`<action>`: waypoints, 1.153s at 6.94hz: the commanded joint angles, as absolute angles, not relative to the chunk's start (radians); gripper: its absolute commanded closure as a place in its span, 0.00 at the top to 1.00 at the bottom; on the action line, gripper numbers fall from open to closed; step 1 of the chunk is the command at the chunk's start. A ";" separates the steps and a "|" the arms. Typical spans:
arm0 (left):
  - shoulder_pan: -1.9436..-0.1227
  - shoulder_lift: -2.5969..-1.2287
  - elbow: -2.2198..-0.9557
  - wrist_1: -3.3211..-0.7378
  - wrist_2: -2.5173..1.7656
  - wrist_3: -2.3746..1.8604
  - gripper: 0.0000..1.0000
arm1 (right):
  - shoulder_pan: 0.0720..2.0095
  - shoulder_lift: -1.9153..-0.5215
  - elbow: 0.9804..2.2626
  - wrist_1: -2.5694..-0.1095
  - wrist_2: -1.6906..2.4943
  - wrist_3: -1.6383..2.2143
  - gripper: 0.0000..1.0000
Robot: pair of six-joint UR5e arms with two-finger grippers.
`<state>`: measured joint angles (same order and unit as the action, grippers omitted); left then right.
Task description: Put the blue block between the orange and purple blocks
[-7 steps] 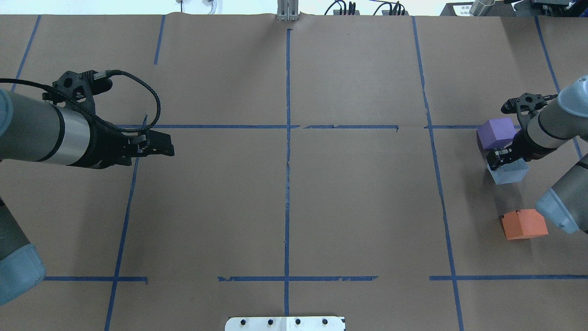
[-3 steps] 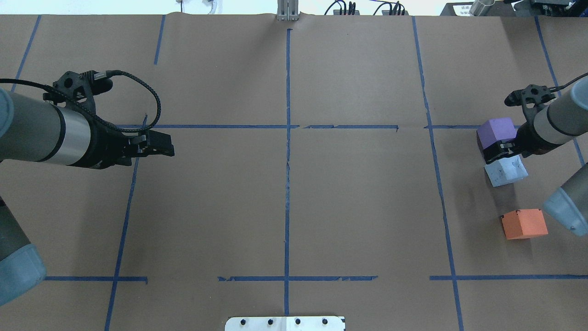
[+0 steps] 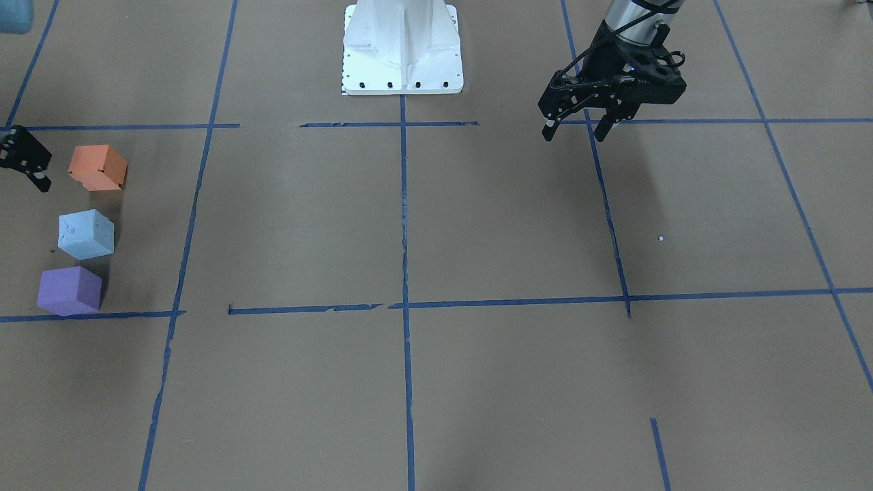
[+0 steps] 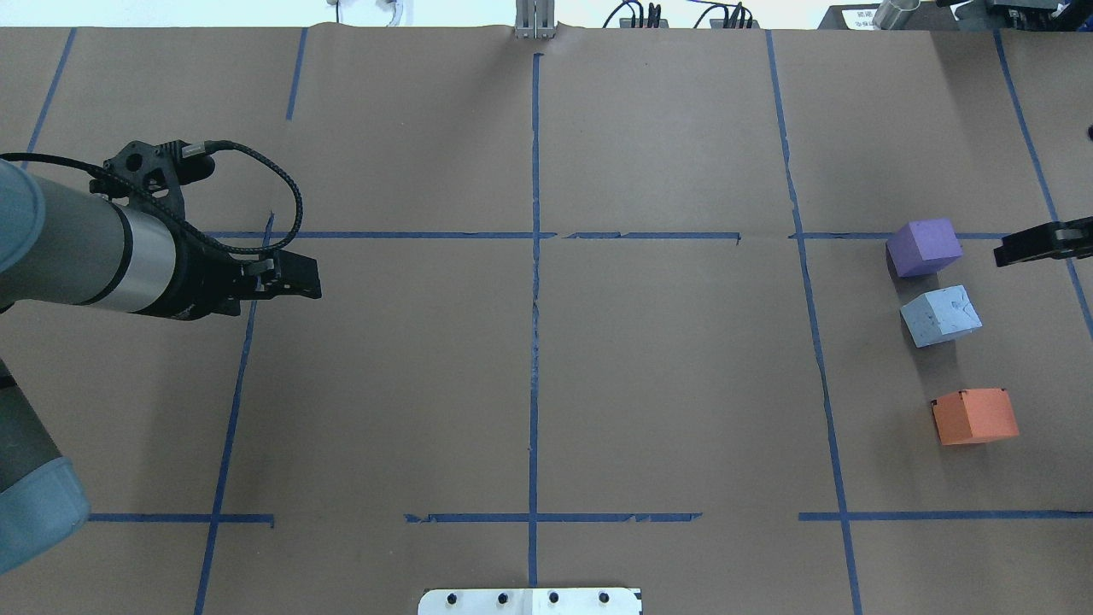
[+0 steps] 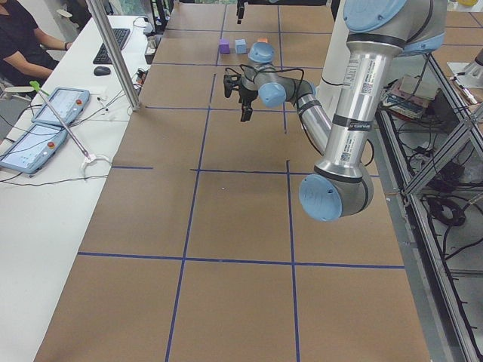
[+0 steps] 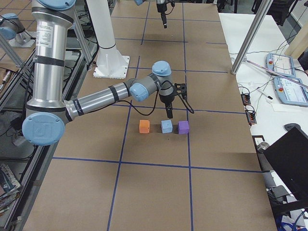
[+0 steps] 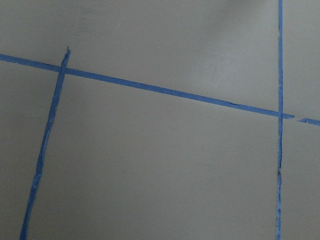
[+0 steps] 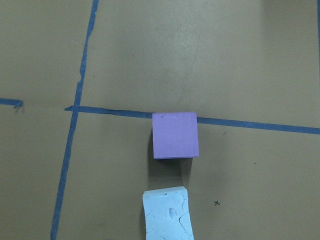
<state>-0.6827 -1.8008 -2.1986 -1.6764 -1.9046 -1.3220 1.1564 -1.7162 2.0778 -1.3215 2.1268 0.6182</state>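
The blue block point(image 4: 940, 315) is found resting on the desk point(image 4: 666, 384) at the robot's far right, between the purple block point(image 4: 923, 247) and the orange block point(image 4: 974, 416). The three are set in a single row that runs from the far side of the desk toward the robot's base, leaning a little outward as it nears the robot. The blue block is placed just beside the purple one, with a narrow strip of brown paper visible between them in the right wrist view. A wider gap is left on the orange side.

The blue block is roughly a cube, so no long axis can be made out. It lies flat on one face, and its edges are turned slightly askew to the blue tape lines point(image 4: 535, 342).

The right gripper point(image 4: 1012, 249) is seen at the frame's edge, beside the purple block and apart from all three blocks. Nothing is held in it, and its fingers are spread wide. The left gripper point(image 3: 573, 133) is held above the desk well away on the other side, its fingers spread wide and empty.
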 commanded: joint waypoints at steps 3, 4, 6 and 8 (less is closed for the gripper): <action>-0.744 -1.693 -2.255 -1.514 -1.911 -0.879 1.00 | 1.472 -1.761 1.970 -1.342 2.350 0.358 1.00; -0.794 -1.631 -2.263 -1.514 -1.917 -0.773 1.00 | 1.486 -1.782 1.965 -1.342 2.359 0.336 1.00; -1.025 -1.554 -2.217 -1.511 -2.091 -0.430 1.00 | 1.489 -1.816 1.973 -1.341 2.374 0.330 1.00; -1.258 -1.490 -2.102 -1.511 -2.306 -0.139 1.00 | 1.500 -1.845 1.964 -1.342 2.388 0.258 1.00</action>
<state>-1.1200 -1.5228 -2.1716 -1.5115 -2.1797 -0.3063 1.4941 -1.8249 1.9673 -1.3419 2.3832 0.2969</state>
